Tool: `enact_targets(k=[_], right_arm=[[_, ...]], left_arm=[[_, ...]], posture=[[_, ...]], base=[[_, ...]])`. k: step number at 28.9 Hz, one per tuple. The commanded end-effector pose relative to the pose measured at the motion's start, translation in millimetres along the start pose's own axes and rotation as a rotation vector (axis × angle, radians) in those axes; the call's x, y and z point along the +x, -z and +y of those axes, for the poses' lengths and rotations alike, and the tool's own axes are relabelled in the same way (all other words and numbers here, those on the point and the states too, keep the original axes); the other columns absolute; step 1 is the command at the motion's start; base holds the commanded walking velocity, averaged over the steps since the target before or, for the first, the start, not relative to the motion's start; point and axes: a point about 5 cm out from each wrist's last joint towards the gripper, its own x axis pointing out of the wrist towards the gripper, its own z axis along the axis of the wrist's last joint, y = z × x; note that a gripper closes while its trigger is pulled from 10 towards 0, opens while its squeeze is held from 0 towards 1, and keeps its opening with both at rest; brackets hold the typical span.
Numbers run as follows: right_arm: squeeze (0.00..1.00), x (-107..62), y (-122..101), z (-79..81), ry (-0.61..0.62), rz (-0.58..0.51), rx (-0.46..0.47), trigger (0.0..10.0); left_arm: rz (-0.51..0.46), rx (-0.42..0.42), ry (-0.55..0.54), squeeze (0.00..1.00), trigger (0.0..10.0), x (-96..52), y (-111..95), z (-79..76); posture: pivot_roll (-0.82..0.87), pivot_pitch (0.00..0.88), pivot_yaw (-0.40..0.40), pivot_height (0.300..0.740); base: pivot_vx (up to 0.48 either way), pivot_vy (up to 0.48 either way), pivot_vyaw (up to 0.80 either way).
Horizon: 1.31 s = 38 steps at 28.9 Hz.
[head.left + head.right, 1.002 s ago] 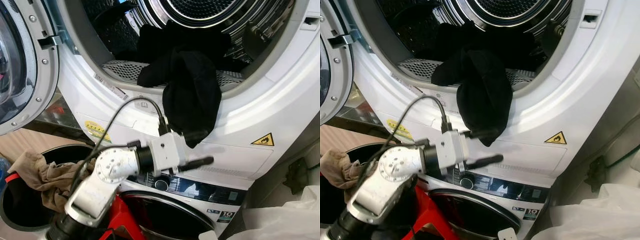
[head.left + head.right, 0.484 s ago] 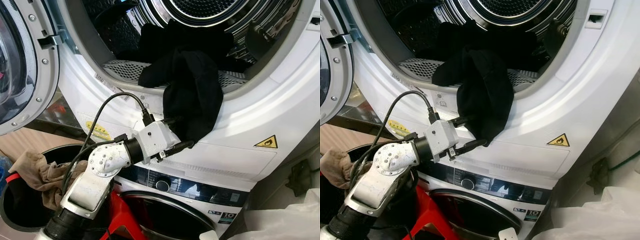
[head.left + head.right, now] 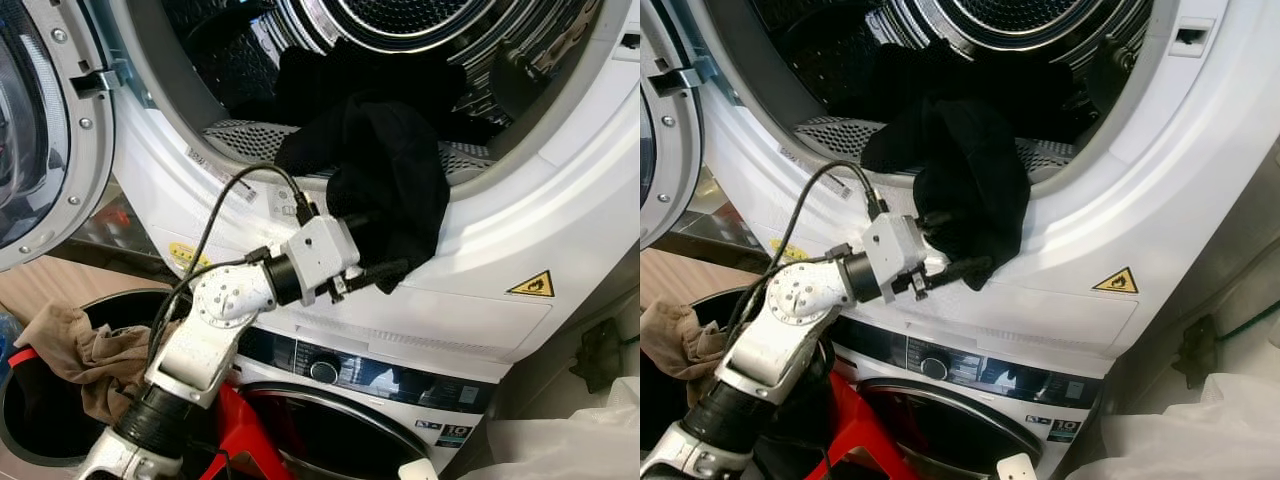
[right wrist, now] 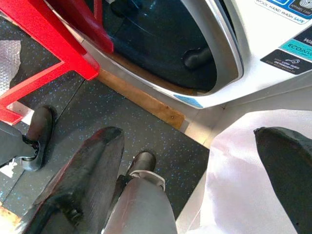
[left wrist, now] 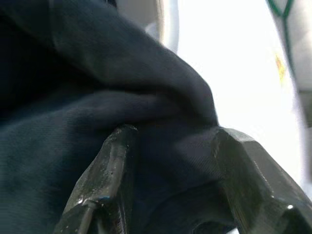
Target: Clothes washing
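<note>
left gripper [image 3: 372, 247]: fingers astride black garment [image 3: 385, 180], not clamped | garment half over drum [image 3: 300, 60] lip ahead | push-in pending

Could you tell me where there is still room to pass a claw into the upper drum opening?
The opening's lower lip is crowded: the black garment drapes over it, with the left claw at its hanging end. Bare room lies on the perforated ledge between garment and open door.
</note>
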Motion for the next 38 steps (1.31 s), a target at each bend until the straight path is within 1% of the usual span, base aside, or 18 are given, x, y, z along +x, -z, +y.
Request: enact_targets(k=[1, 4, 6, 10, 12, 15, 17, 23, 24, 27, 28, 29, 30, 31, 32, 33, 36, 38], right_arm=[[0.00, -1.1, 5, 3.8, -0.011, 0.014, -0.006, 10.0], [0.00, -1.1, 5, 3.7, -0.012, 0.014, -0.009, 10.0], [0.00, -0.9, 4, 3.8, -0.012, 0.013, -0.010, 10.0], [0.00, -0.6, 3, 3.6, -0.011, 0.009, -0.009, 10.0], [0.00, -0.4, 1, 3.7, -0.009, 0.004, -0.010, 10.0], [0.00, -0.3, 1, 3.7, -0.009, 0.003, -0.011, 10.0], [0.00, -0.3, 1, 3.9, -0.010, 0.003, -0.012, 10.0], [0.00, -0.6, 2, 5.4, -0.012, 0.006, -0.007, 10.0], [0.00, -0.8, 3, 5.4, -0.012, 0.008, -0.006, 10.0], [0.00, -0.9, 3, 5.4, -0.010, 0.010, -0.003, 10.0], [0.00, -0.9, 4, 4.8, -0.009, 0.012, -0.001, 10.0], [0.00, -0.9, 4, 4.8, -0.009, 0.012, -0.001, 10.0], [0.00, -0.8, 3, 4.9, -0.011, 0.012, -0.009, 10.0], [0.00, -0.7, 3, 4.9, -0.011, 0.012, -0.010, 10.0], [0.00, -0.3, 1, 4.5, -0.010, 0.008, -0.006, 10.0], [0.00, -0.1, 0, 4.6, -0.009, 0.005, -0.005, 10.0], [0.00, 0.2, -2, 4.7, -0.009, 0.002, -0.005, 10.0], [0.00, 0.5, -4, 5.3, -0.010, -0.004, 0.000, 10.0]], left_arm=[[-0.044, 0.096, -0.098, 0.00, 10.0, -2.3, -14, 25.8], [-0.099, 0.160, -0.146, 0.00, 10.0, -0.6, -29, 44.1], [-0.128, 0.187, -0.151, 0.00, 10.0, 1.1, -36, 50.9], [-0.162, 0.213, -0.163, 0.00, 10.0, 3.7, -42, 56.1], [-0.217, 0.248, -0.177, 0.00, 10.0, 8.6, -53, 62.6], [-0.248, 0.254, -0.184, 0.00, 10.0, 12.0, -60, 66.4], [-0.256, 0.235, -0.187, 0.00, 10.0, 15.4, -62, 69.4], [-0.161, 0.238, -0.222, 0.00, 10.0, 17.6, -45, 84.2], [-0.156, 0.197, -0.228, 0.00, 10.0, 17.6, -39, 86.2], [-0.137, 0.188, -0.238, 0.00, 10.0, 17.5, -34, 88.6], [-0.115, 0.136, -0.254, 0.00, 10.0, 18.8, -26, 92.5], [-0.115, 0.136, -0.254, 0.00, 10.0, 18.8, -26, 92.5], [-0.064, 0.070, -0.262, 0.00, 10.0, 19.9, -15, 96.4], [-0.041, 0.062, -0.258, 0.00, 10.0, 20.1, -10, 96.7], [-0.019, -0.040, -0.288, 0.00, 10.0, 20.1, 2, 99.3], [-0.007, -0.077, -0.301, 0.00, 10.0, 20.0, 9, 99.7], [0.016, -0.100, -0.297, 0.00, 10.0, 21.5, 16, 98.6], [0.032, -0.173, -0.283, 0.00, 10.0, 29.4, 22, 98.9]], posture=[[0.01, 0.048, 0.024, 0.740], [0.02, 0.050, 0.024, 0.740], [0.02, 0.049, 0.024, 0.740], [0.02, 0.049, 0.024, 0.740], [0.02, 0.047, 0.023, 0.740], [0.02, 0.047, 0.024, 0.740], [0.02, 0.046, 0.025, 0.740], [0.02, 0.042, 0.030, 0.740], [0.02, 0.041, 0.029, 0.740], [0.02, 0.039, 0.029, 0.740], [0.03, 0.036, 0.030, 0.740], [0.03, 0.036, 0.030, 0.740], [0.03, 0.030, 0.032, 0.740], [0.02, 0.028, 0.033, 0.740], [0.03, 0.021, 0.036, 0.740], [0.02, 0.021, 0.037, 0.740], [0.02, 0.019, 0.038, 0.740], [0.02, 0.018, 0.042, 0.740]], base=[[0.000, 0.000, 0.00], [0.000, 0.000, 0.00], [0.000, 0.000, 0.00], [0.000, 0.000, 0.00], [0.000, 0.000, 0.00], [0.000, 0.000, 0.00], [0.000, 0.000, 0.00], [0.000, 0.000, 0.00], [0.000, 0.000, 0.00], [0.000, 0.000, 0.00], [0.000, 0.000, 0.00], [0.000, 0.000, 0.00], [0.000, 0.000, 0.00], [0.000, 0.000, 0.00], [0.000, 0.000, 0.00], [0.000, 0.000, 0.00], [0.000, 0.000, 0.00], [0.000, 0.000, 0.00]])
